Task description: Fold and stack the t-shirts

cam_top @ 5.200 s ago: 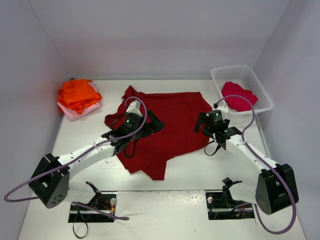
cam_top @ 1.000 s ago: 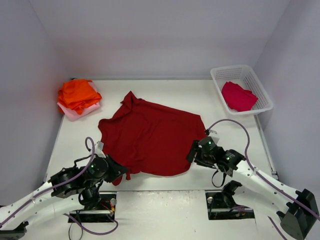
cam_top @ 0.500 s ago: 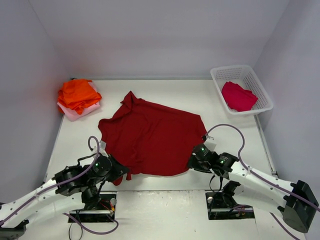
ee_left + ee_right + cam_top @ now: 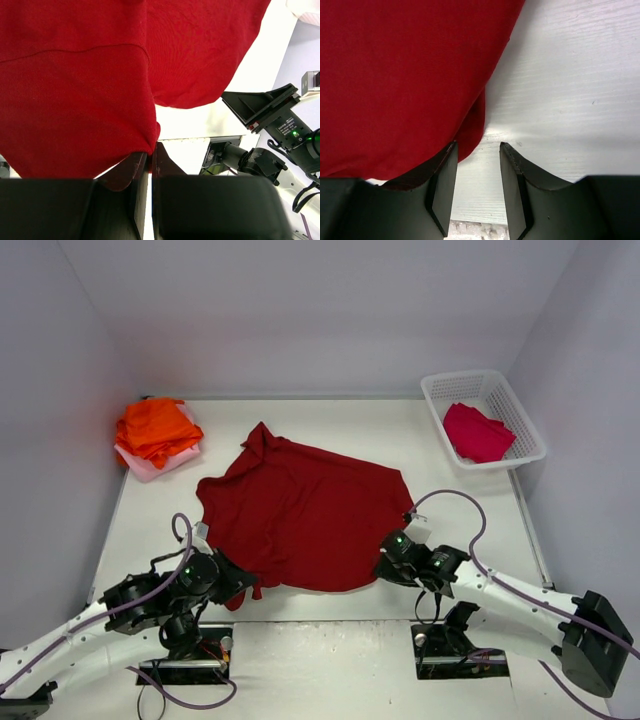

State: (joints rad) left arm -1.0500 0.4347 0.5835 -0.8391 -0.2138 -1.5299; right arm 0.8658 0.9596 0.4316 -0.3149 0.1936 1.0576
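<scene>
Pinching a near corner of dark red t-shirt [image 4: 100, 90]: left end effector [image 4: 151, 150].

The dark red t-shirt [image 4: 300, 515] is soft, matt knit cloth, finely creased, with a stitched hem just ahead of the left gripper [image 4: 150, 150]. The right gripper [image 4: 477, 146] has smooth, matt black plastic fingers [image 4: 512, 185]. Under them the desk [image 4: 560, 100] is white, faintly grained and slightly glossy.

Robotics laboratory test cell. White table [image 4: 330, 425] is enclosed by plain pale walls [image 4: 320, 320] behind and beside it. Left arm [image 4: 60, 650] and right arm [image 4: 520, 595] are bolted at its near edge, trailed by purple cables [image 4: 447, 493].
</scene>
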